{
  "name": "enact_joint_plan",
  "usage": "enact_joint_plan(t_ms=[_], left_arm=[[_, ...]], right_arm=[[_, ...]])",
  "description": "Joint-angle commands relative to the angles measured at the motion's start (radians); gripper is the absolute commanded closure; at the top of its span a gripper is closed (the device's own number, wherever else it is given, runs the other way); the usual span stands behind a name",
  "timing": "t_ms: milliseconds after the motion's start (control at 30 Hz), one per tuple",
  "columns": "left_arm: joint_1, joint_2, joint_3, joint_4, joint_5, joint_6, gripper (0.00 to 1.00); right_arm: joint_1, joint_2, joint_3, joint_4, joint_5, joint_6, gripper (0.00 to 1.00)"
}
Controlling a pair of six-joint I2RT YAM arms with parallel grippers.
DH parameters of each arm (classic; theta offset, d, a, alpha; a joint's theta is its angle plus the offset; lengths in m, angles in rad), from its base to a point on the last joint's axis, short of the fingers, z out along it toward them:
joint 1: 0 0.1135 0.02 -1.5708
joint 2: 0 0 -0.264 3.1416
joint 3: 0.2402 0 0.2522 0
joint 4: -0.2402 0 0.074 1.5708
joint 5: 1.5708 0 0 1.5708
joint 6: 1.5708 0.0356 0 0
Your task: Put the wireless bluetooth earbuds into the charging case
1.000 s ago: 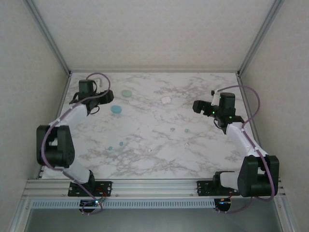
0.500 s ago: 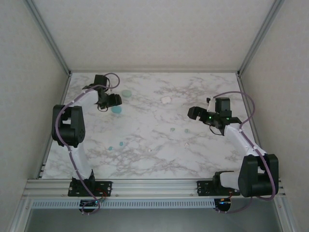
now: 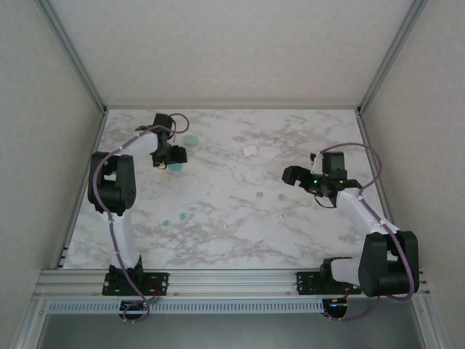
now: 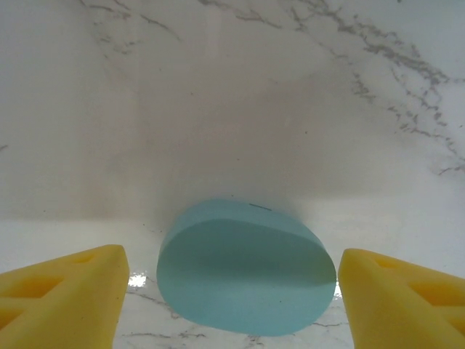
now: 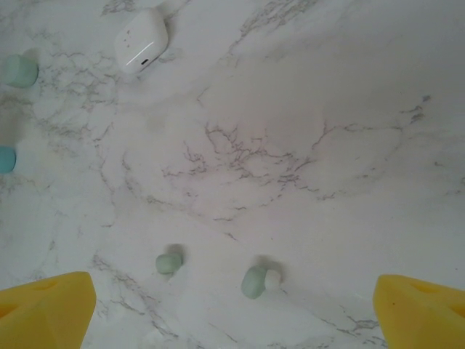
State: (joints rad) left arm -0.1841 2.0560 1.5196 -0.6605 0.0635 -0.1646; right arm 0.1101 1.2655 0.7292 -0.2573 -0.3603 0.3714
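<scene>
My L gripper (image 3: pixel 173 156) has swung over blue case (image 4: pixel 247 276) nr worktop's far-left corner, jaws spread astride it, ungripped. Grab's next, I reckon. R gripper (image 5: pixel 232 309) wide open.

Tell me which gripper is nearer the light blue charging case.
Left. The left gripper hangs over the light blue charging case, jaws open either side; the right gripper is far across the table, near two mint earbuds.

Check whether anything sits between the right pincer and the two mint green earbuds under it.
Nothing visible does. The right pincer stands open over the bare marble table, and both mint green earbuds lie uncovered just ahead of its fingertips.
</scene>
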Motion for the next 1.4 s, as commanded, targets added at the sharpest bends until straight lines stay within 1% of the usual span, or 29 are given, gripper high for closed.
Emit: enact_joint_plan(t_ms=[0, 267, 467, 600, 667, 767, 900, 1000, 1067, 1167, 1233, 1267, 1367], left_arm=[[-0.019, 0.034, 0.049, -0.058, -0.048, 0.041, 0.24], [-0.041, 0.082, 0.094, -0.1, -0.084, 0.082, 0.29], [-0.054, 0.086, 0.092, -0.113, -0.097, 0.102, 0.34], [-0.066, 0.081, 0.091, -0.122, -0.082, 0.105, 0.46], [-0.082, 0.069, 0.088, -0.133, -0.062, 0.102, 0.46], [-0.128, 0.032, 0.058, -0.129, -0.031, 0.086, 0.46], [-0.213, -0.021, -0.01, -0.091, -0.002, 0.002, 0.46], [-0.3, -0.045, -0.055, -0.055, -0.012, -0.064, 0.45], [-0.366, -0.046, -0.069, -0.039, -0.039, -0.104, 0.44], [-0.426, -0.04, -0.083, -0.02, -0.068, -0.154, 0.44], [-0.458, -0.04, -0.096, 0.003, -0.064, -0.179, 0.44], [-0.475, -0.038, -0.092, 0.004, -0.072, -0.184, 0.43], [-0.513, -0.034, -0.088, 0.002, -0.103, -0.195, 0.36]], right_arm=[[0.007, -0.006, -0.011, -0.028, 0.015, 0.01, 0.01], [0.007, -0.015, -0.018, -0.037, 0.019, 0.022, 0.01], [0.007, -0.025, -0.019, -0.049, 0.027, 0.025, 0.01], [0.007, -0.033, -0.025, -0.048, 0.022, 0.043, 0.01], [0.008, -0.038, -0.029, -0.048, 0.024, 0.056, 0.01], [0.009, -0.046, -0.039, -0.043, 0.022, 0.083, 0.01], [0.009, -0.057, -0.058, -0.032, 0.018, 0.116, 0.01], [0.01, -0.065, -0.071, -0.025, 0.013, 0.129, 0.01], [0.011, -0.071, -0.076, -0.032, 0.013, 0.133, 0.01], [0.011, -0.083, -0.08, -0.045, 0.006, 0.127, 0.01], [0.013, -0.095, -0.087, -0.041, -0.004, 0.122, 0.01], [0.014, -0.102, -0.093, -0.033, -0.008, 0.118, 0.01], [0.018, -0.122, -0.103, -0.009, -0.015, 0.091, 0.01]])
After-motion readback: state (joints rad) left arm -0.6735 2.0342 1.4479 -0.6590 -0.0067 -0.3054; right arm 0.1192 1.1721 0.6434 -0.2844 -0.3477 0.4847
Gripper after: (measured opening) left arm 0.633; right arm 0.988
